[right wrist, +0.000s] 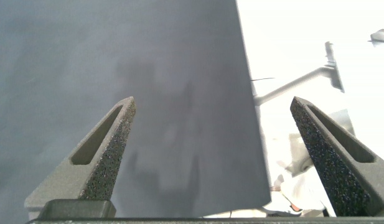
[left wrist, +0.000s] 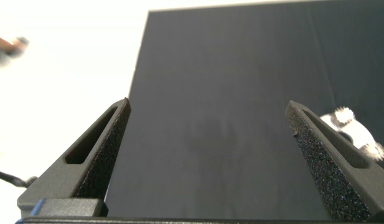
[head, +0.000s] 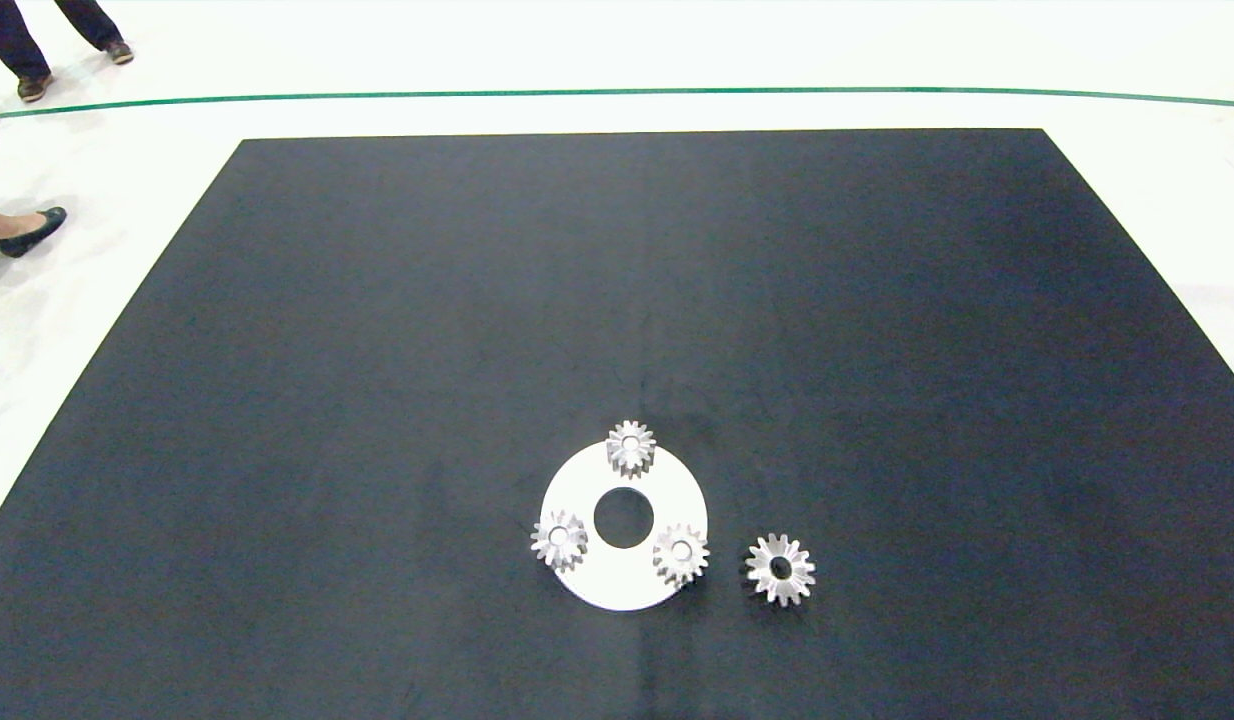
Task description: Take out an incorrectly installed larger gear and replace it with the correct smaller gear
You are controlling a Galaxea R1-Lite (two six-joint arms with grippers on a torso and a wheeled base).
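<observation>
larger gear (head: 780,568) off white disc (head: 602,585), 3 small gears on

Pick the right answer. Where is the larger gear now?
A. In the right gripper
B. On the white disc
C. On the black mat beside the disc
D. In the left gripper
C: the larger gear lies on the mat, just off the disc carrying three small gears.

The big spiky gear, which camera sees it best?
The head view. There the larger gear lies whole on the black mat, beside the white disc. The left wrist view catches only blurry gear bits at its edge; I can't tell which gear. The right wrist view shows none.
</observation>
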